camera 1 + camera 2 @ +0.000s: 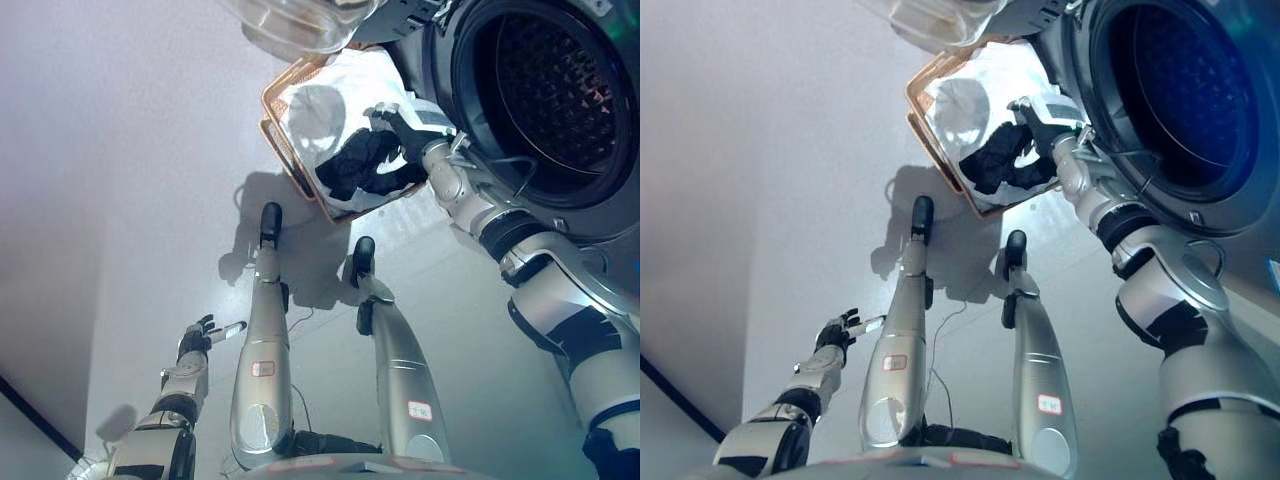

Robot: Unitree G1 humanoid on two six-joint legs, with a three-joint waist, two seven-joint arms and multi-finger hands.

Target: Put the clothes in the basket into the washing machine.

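A brown wicker basket [272, 128] stands on the floor in front of the washing machine [470, 60]. It holds white cloth [320, 105] and black cloth [355, 165]. The machine's round opening shows the dark drum [560, 90]. My right hand [402, 128] reaches into the basket from the right, with its fingers spread on the clothes where the white meets the black. My left hand [203, 336] hangs at the lower left over the floor, far from the basket, with its fingers spread and empty.
The machine's glass door [300, 22] is swung open above the basket's far side. The pale floor [120, 180] stretches to the left of the basket. A dark strip [35, 415] runs along the lower left corner.
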